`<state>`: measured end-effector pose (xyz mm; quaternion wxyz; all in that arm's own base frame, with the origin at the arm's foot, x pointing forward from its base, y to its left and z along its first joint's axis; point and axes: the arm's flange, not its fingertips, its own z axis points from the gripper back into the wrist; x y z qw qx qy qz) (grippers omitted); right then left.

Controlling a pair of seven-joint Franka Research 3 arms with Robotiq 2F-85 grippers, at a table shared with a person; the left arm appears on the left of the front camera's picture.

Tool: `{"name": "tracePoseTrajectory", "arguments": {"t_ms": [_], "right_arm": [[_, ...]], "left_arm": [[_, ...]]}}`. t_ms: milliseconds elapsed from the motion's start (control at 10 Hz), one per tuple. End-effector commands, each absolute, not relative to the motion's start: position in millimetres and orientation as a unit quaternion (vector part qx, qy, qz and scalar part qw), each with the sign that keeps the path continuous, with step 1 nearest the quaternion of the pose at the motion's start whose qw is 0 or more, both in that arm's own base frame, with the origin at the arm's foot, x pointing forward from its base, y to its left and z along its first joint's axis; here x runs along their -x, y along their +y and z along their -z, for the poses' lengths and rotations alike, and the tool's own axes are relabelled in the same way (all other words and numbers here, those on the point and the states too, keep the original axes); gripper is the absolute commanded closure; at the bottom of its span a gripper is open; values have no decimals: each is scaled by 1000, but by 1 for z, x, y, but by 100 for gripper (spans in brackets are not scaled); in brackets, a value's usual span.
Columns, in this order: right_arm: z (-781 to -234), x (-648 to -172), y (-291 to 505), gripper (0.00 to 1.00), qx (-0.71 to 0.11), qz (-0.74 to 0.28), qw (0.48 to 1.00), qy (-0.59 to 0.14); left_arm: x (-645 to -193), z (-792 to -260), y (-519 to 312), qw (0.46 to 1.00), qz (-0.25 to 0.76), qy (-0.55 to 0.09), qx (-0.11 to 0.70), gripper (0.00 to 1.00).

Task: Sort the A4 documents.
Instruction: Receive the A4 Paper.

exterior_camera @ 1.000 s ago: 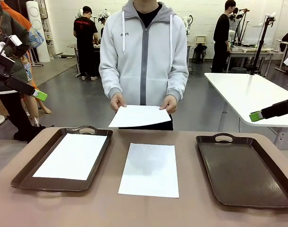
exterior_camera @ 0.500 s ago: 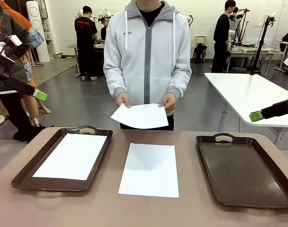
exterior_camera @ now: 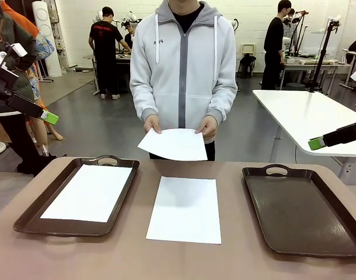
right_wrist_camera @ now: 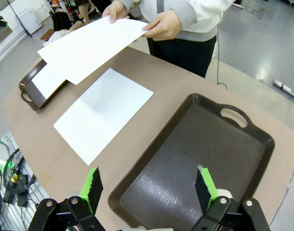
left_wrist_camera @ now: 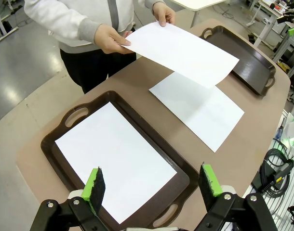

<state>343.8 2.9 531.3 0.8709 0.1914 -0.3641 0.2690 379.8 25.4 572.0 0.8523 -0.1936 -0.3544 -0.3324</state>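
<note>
One white A4 document (exterior_camera: 184,209) lies flat on the table's middle, also seen in the wrist views (left_wrist_camera: 200,108) (right_wrist_camera: 103,111). Another sheet (exterior_camera: 89,192) (left_wrist_camera: 113,159) rests inside the left dark brown tray (exterior_camera: 32,214). The person at the far side holds a third sheet (exterior_camera: 173,144) (left_wrist_camera: 183,50) (right_wrist_camera: 89,45) in both hands above the table's far edge. My left gripper (left_wrist_camera: 153,182) hangs open high above the left tray, its green pad (exterior_camera: 49,117) at the left edge. My right gripper (right_wrist_camera: 148,186) is open above the empty right tray (exterior_camera: 303,209) (right_wrist_camera: 195,159).
The brown table (exterior_camera: 230,256) has rounded corners. A white table (exterior_camera: 306,114) stands beyond at the right. Cables (left_wrist_camera: 277,166) hang beside the table's edge. Other people stand farther back in the room.
The person has shifted slightly to the right and tilted the held sheet's near edge a little lower. Both arms have stayed still.
</note>
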Motion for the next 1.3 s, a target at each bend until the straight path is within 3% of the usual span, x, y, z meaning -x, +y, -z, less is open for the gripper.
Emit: {"name": "tracePoseTrajectory", "arguments": {"t_ms": [0, 1200], "right_arm": [[-529, -345, 3, 0, -201, -269, 869, -363], [-529, -345, 3, 0, -201, -269, 869, -363]], "left_arm": [[-379, -571, 26, 851, 338, -355, 189, 0], [-379, -571, 26, 851, 338, -355, 189, 0]]}}
